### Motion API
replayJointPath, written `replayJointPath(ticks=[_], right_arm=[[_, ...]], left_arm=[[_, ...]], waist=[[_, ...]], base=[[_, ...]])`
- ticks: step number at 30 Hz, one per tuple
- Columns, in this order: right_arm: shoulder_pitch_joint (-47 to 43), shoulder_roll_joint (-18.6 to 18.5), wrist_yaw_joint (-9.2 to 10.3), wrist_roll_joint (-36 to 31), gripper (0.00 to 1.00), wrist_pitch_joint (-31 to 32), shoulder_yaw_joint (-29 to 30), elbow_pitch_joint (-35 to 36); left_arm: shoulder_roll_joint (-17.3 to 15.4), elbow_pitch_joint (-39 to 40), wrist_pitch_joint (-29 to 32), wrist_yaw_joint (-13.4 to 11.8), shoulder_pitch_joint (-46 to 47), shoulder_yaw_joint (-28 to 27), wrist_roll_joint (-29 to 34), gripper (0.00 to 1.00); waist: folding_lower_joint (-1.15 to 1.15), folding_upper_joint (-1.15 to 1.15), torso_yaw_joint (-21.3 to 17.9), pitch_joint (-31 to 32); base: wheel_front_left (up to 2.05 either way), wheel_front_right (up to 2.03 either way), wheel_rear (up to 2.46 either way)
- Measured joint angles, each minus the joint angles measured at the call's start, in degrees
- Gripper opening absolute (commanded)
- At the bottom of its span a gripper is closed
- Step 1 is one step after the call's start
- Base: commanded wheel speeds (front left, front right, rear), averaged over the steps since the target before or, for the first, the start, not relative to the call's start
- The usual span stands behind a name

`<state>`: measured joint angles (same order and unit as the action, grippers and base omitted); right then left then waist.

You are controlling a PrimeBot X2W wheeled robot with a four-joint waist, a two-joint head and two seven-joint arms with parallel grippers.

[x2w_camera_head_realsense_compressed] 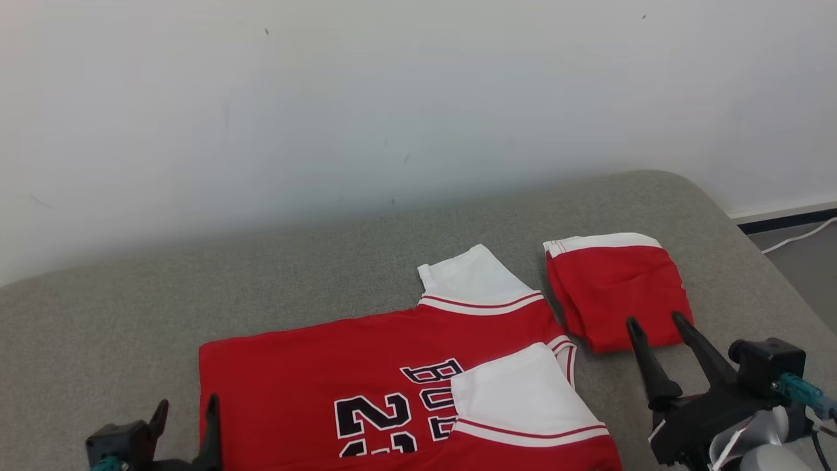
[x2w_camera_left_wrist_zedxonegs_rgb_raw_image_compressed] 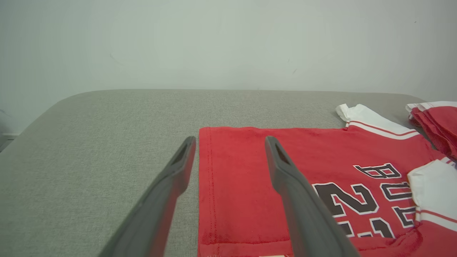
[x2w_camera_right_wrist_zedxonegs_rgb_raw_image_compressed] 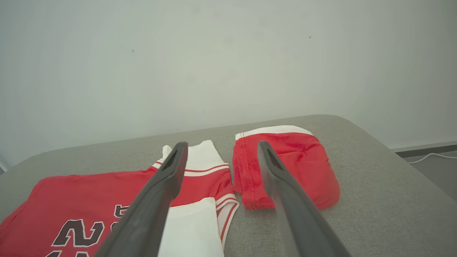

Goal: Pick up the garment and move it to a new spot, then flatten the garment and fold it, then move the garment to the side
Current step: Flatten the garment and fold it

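Note:
The garment [x2w_camera_head_realsense_compressed: 366, 366] is a red jersey with white sleeves and black lettering, lying flat on the grey table [x2w_camera_head_realsense_compressed: 261, 275], one white sleeve folded over its front. It also appears in the left wrist view as the jersey [x2w_camera_left_wrist_zedxonegs_rgb_raw_image_compressed: 250, 171] and in the right wrist view as the jersey [x2w_camera_right_wrist_zedxonegs_rgb_raw_image_compressed: 89, 200]. My left gripper [x2w_camera_head_realsense_compressed: 186, 409] stands open at the jersey's left hem, above the cloth edge [x2w_camera_left_wrist_zedxonegs_rgb_raw_image_compressed: 230, 142], holding nothing. My right gripper [x2w_camera_head_realsense_compressed: 657, 324] is open near the lower edge of the folded red shorts, its fingers spread over them [x2w_camera_right_wrist_zedxonegs_rgb_raw_image_compressed: 219, 150].
A folded pair of red shorts [x2w_camera_head_realsense_compressed: 614, 294] with a white waistband lies to the right of the jersey, seen also as the shorts [x2w_camera_right_wrist_zedxonegs_rgb_raw_image_compressed: 285, 167]. A white wall stands behind the table. The table's rounded right edge drops to the floor, where a white cable [x2w_camera_head_realsense_compressed: 801, 237] runs.

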<state>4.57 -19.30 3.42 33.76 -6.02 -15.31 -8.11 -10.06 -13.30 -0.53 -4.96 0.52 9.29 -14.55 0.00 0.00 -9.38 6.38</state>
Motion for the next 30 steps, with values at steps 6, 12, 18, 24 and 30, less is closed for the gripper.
replayJointPath(ticks=[6, 12, 18, 24, 30], right_arm=[[5.4, 0.3, -1.41, 1.5, 1.0, 3.6, -0.8, -1.9], [15.2, 1.1, -3.41, 4.3, 1.0, 13.1, -3.4, -7.7], [24.8, 0.9, -4.53, 4.4, 1.0, 22.2, -6.3, -13.7], [34.1, 0.2, -4.78, 3.9, 1.0, 30.2, -7.3, -19.5], [39.2, -1.0, -4.44, 3.9, 1.0, 34.9, -6.7, -23.4]], left_arm=[[0.1, -3.5, 4.8, 1.4, 4.9, 1.6, 0.0, 1.0], [-0.6, -9.0, 12.9, 3.4, 14.7, 2.6, -0.3, 1.0], [-0.6, -14.7, 21.2, 3.5, 22.1, 3.1, -0.5, 1.0], [1.1, -19.1, 29.1, 3.5, 31.6, 5.4, 0.5, 1.0], [3.5, -22.0, 34.2, 2.6, 39.0, 6.8, 2.4, 1.0]], waist=[[0.0, 0.0, 0.5, -1.8], [0.01, 0.0, 1.4, -4.5], [0.01, 0.0, 2.3, -7.1], [0.01, 0.01, 3.9, -10.5], [0.0, 0.01, 6.1, -14.2]], base=[[0.0, 0.0, 0.0], [0.0, 0.0, 0.0], [0.0, 0.0, 0.0], [0.0, 0.0, 0.0], [0.0, 0.0, 0.0]])
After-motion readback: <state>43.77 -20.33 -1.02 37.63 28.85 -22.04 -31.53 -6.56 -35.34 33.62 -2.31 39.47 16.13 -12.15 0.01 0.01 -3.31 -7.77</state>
